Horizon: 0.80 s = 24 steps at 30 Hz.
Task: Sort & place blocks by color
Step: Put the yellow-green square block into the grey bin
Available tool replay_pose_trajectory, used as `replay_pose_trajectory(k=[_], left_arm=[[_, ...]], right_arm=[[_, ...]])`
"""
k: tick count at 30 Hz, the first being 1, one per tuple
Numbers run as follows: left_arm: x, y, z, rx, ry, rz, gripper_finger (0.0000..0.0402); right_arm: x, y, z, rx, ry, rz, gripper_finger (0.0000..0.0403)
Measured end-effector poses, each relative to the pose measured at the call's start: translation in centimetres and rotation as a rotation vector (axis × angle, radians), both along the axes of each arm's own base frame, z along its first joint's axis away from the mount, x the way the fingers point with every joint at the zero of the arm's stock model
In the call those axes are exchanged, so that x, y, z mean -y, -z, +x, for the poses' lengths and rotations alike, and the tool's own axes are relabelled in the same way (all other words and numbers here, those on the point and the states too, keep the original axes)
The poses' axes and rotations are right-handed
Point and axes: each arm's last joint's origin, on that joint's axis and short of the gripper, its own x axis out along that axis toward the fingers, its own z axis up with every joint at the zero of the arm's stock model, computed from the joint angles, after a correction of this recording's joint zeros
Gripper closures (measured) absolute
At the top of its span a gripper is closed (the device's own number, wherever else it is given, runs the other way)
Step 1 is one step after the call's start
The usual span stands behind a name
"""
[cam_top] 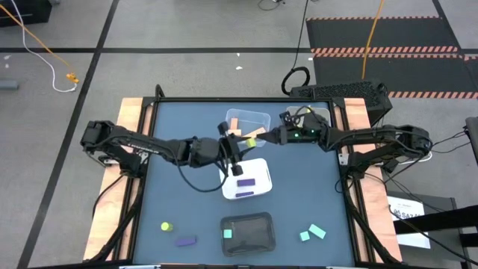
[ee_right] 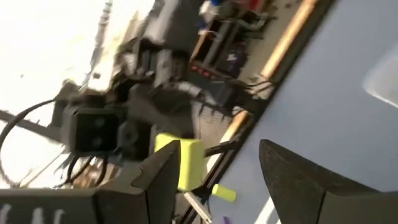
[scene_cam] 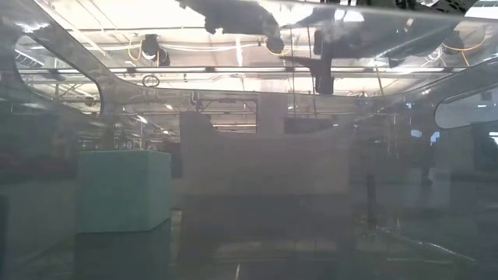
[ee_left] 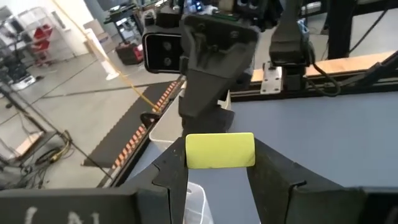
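A yellow-green block (ee_left: 220, 150) sits between the fingers of my left gripper (cam_top: 243, 144), above the table between the clear tray (cam_top: 258, 117) and the white tray (cam_top: 258, 183). My right gripper (ee_right: 214, 180) faces it from the right, open, with one finger next to the block (ee_right: 189, 163). The white tray holds purple blocks (cam_top: 245, 181). The clear tray holds salmon blocks (cam_top: 237, 123), and the black tray (cam_top: 258, 237) holds a teal block (cam_top: 228, 234). A yellow-green cylinder (cam_top: 166, 226), a purple bar (cam_top: 186, 240) and two teal blocks (cam_top: 317, 230) lie on the table. My left gripper pinches the yellow-green block between its two fingers, which are on the block's two opposite ends (ee_left: 191, 152). The fingers come roughly level from the table's left. The block is lifted clear of the table. My right gripper has one finger (ee_right: 158, 177) beside the block; whether it touches, I cannot tell.
A second clear tray (cam_top: 314, 118) stands at the far right of the mat. The low view is hazy, with a teal block (scene_cam: 124, 190) close to the camera. Wooden rails (cam_top: 127, 142) border the table on the left and right. Bare mat lies near left and at the right.
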Motion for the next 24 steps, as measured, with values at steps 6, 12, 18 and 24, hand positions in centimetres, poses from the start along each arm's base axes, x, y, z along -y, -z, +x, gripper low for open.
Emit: replay_pose_trajectory(k=[6,12,18,24], left_arm=[[0.1,0.0,1.0,0.038,0.111,0.148,0.0269],[0.4,1.2,2.5,0.076,0.156,0.291,0.0269],[0.5,1.6,2.9,0.085,0.168,0.302,0.0266],[0.4,1.6,2.9,0.08,0.163,0.343,0.0257]], right_arm=[[-1.4,-0.8,0.3,0.084,-0.057,-0.043,0.0193],[-2.7,-1.5,0.4,0.156,-0.104,-0.046,0.0193],[-3.1,-1.5,0.5,0.157,-0.119,-0.045,0.0226],[-3.2,-1.4,0.5,0.145,-0.119,-0.059,0.0305]])
